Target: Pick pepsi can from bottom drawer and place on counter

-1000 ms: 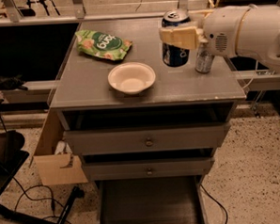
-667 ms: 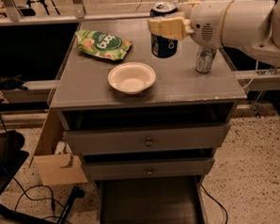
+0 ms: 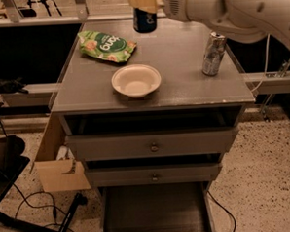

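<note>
Gripper (image 3: 145, 3): clamped on pepsi can (image 3: 145, 21), mid back edge of counter (image 3: 182, 82). Bottom drawer (image 3: 155, 212): pulled open. Silver can (image 3: 213, 54): right edge.

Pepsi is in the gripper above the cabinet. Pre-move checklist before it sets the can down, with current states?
1. Grip: the gripper is closed on the top of the pepsi can, which hangs upright. ok.
2. Position: the can is over the rear of the counter, close to the far edge. Margin: cannot tell.
3. Landing spot: the chip bag, bowl and silver can all sit apart from it. ok.
4. Contact with the counter: none yet.
5. Bottom drawer: open, nothing seen on its floor. ok.
</note>
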Controlling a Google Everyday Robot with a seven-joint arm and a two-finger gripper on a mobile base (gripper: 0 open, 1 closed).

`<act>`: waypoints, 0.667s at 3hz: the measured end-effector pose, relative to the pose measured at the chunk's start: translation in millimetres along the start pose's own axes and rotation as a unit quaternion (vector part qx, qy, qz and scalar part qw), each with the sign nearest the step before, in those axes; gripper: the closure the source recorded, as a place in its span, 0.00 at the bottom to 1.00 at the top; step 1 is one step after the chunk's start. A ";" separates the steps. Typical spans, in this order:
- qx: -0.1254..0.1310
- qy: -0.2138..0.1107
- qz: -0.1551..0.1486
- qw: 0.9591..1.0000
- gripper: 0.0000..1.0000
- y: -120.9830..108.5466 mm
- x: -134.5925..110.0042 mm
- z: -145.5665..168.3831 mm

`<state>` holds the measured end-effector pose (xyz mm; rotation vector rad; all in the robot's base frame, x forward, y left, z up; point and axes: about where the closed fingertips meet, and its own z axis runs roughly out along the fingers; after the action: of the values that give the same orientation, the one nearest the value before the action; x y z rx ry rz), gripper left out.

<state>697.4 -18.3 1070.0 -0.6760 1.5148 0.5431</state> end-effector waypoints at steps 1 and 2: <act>0.038 0.012 0.029 0.999 1.00 -26.8 16.2 44.7; 0.077 0.016 0.067 0.995 1.00 -59.2 42.8 70.1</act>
<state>789.0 -15.2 1026.9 -0.4691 1.6221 0.5127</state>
